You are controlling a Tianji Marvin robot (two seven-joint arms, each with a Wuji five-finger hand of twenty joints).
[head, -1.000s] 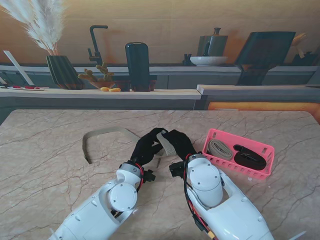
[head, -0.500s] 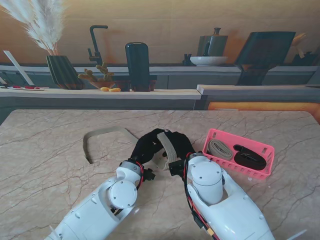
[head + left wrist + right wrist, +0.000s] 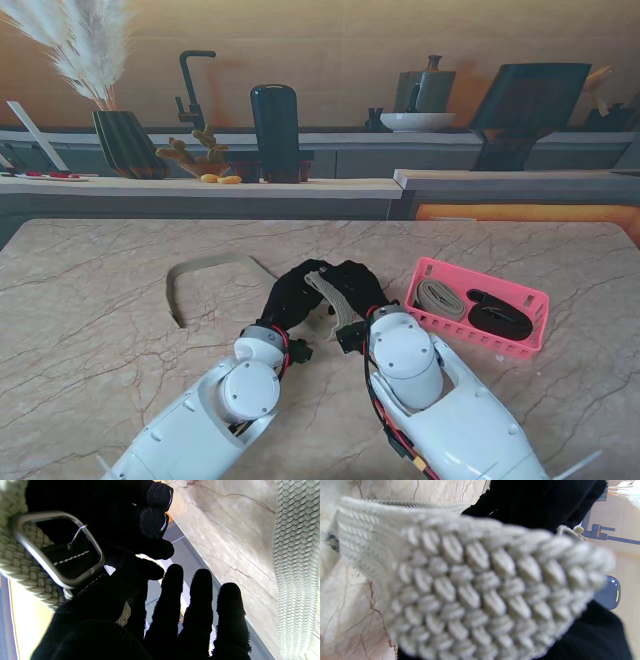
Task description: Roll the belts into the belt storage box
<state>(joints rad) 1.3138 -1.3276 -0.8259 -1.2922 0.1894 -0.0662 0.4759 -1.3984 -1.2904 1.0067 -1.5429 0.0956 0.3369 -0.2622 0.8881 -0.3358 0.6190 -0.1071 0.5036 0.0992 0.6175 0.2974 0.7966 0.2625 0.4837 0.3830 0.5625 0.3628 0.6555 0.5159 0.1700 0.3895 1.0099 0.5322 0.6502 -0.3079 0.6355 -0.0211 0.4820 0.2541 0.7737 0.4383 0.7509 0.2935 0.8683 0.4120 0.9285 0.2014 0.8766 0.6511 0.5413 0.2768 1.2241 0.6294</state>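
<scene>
Between the two black-gloved hands, near the middle of the marble bench (image 3: 110, 300), a beige braided belt (image 3: 333, 287) was lifted off the surface. The left hand (image 3: 292, 293) and the right hand (image 3: 358, 286) stood close together, fingertips almost meeting, and the belt strap crossed over the place where they met. From the left hand the rest of the belt ran away to that hand's outer side, lying on the bench as an open loop (image 3: 205, 272).

The left wrist view showed the silver buckle (image 3: 60, 550) of the belt close to the camera, with the braided strap around it and black fingers (image 3: 152, 525) of the other hand curled against it. Three fingers (image 3: 200, 600) of the left hand stood straight and apart, but its thumb was hidden, so I cannot tell if this hand gripped the belt. The right wrist view was nearly filled by the braided strap (image 3: 475, 590), very near and blurred; the right hand was closing on the belt.

On the outer side of the right hand, just beside its forearm, stood the pink belt storage box (image 3: 438, 320). Inside it lay one rolled beige belt (image 3: 437, 297) and one rolled black belt (image 3: 497, 314), side by side.
</scene>
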